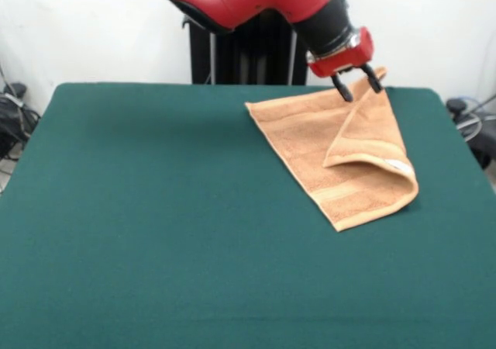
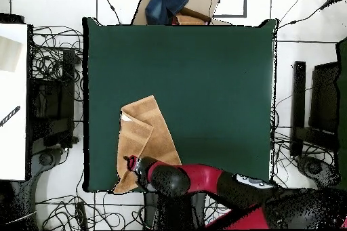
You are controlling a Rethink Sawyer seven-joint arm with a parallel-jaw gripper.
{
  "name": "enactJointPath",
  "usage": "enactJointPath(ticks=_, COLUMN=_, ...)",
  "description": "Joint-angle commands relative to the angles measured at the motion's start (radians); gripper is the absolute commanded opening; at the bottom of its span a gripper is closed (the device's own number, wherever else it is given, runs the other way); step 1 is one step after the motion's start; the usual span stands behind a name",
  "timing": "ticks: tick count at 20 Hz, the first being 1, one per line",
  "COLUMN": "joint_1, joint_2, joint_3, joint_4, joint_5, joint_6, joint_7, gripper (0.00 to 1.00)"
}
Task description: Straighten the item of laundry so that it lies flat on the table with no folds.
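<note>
Near the far right edge of the dark green felt-covered worktop (image 1: 155, 233) lay the small orange-tan terry towel (image 1: 325, 159), one side folded over. The red arm's pincer (image 1: 357, 85) hung open over its far corner. Soft and limp, it probably handles best by corners.

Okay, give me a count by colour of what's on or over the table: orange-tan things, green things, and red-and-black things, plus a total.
Orange-tan: 1, the towel, partly folded over itself.
Green: 1, the table cover.
Red and black: 1, the robot arm, its end effector at the towel's far corner.
Total: 3
</note>
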State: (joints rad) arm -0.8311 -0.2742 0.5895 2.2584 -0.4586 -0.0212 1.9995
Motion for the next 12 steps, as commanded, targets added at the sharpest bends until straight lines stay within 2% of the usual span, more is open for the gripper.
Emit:
enactJointPath(ticks=1, joint_1=-0.005, joint_2=0.103, joint_3=-0.007, joint_4=-0.14, joint_5=-0.064, joint_6=0.022, joint_7=0.016, gripper=1.0)
enactJointPath(ticks=5, joint_1=0.014, joint_2=0.09, joint_3=-0.013, joint_4=-0.148, joint_5=-0.058, joint_6=0.008, joint_7=0.041, gripper=1.0)
enactJointPath(ticks=12, joint_1=-0.093, joint_2=0.164, joint_3=0.052, joint_4=-0.226, joint_5=-0.06, joint_6=0.151, joint_7=-0.066, gripper=1.0)
